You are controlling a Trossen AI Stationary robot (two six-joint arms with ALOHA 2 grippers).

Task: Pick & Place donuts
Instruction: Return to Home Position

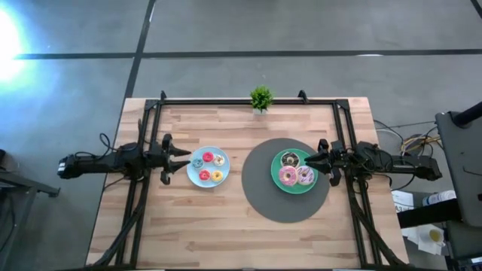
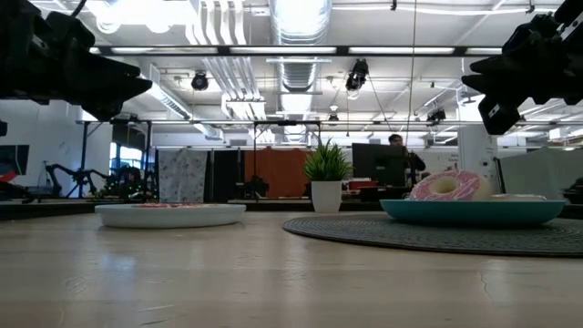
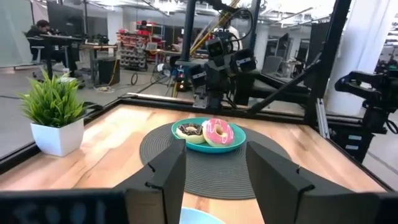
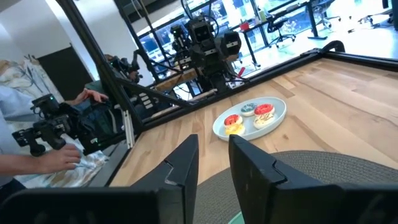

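Three larger donuts lie on the teal plate (image 1: 276, 181): chocolate (image 1: 290, 159), pink (image 1: 287, 177) and pale sprinkled (image 1: 304, 176). Several mini donuts (image 1: 208, 166) lie on the light-blue plate (image 1: 192, 175). My left gripper (image 1: 185, 157) hovers open at that plate's left rim, its fingers (image 3: 168, 177) pointing right. My right gripper (image 1: 309, 161) hovers over the teal plate's right side, pointing left, its fingers (image 4: 186, 162) narrowly open. In the low view both grippers, left (image 2: 137, 89) and right (image 2: 474, 87), hang well above the table. The pink donut (image 2: 444, 186) stands out above the teal rim (image 2: 474, 211).
The teal plate sits on a round grey mat (image 1: 263, 203). A small green plant (image 1: 260, 98) stands at the table's far edge. Dark frame rails (image 1: 241, 102) run along the far edge and both sides. A person's hands (image 4: 59, 158) show beyond the table's near edge.
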